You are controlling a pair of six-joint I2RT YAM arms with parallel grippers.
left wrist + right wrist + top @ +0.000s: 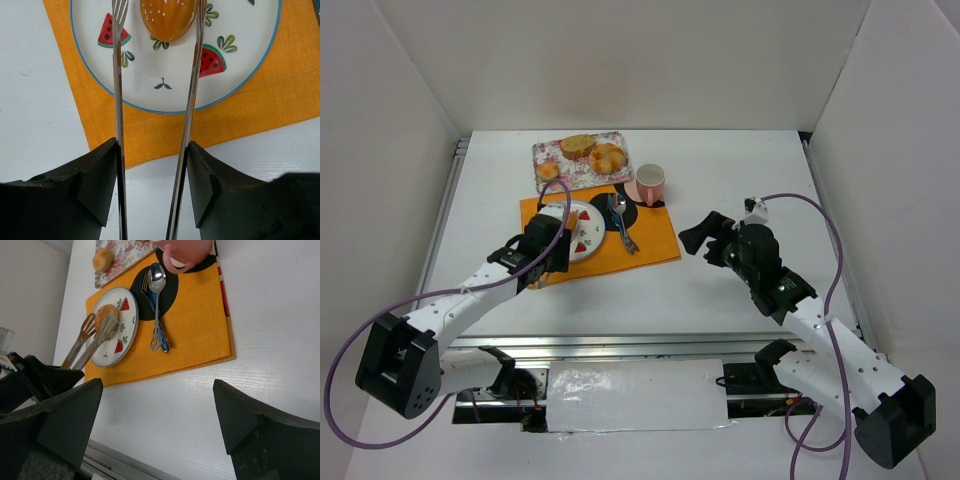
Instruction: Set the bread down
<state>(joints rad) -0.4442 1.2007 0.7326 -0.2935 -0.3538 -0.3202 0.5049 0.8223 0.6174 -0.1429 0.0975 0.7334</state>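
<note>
You have the bread (pixel 167 20) resting on the plate (pixel 250 60). Your left gripper (pixel 152 145), partly closed, holds only the tongs (pixel 118 100), whose arms flank it. Withdrawing them remains.

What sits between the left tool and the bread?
In the left wrist view, tongs in the left tool reach to the bread, above table, orange placemat and plate.

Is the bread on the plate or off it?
On it: the bread rests on the watermelon-patterned plate, between the spread arms of the tongs.
</note>
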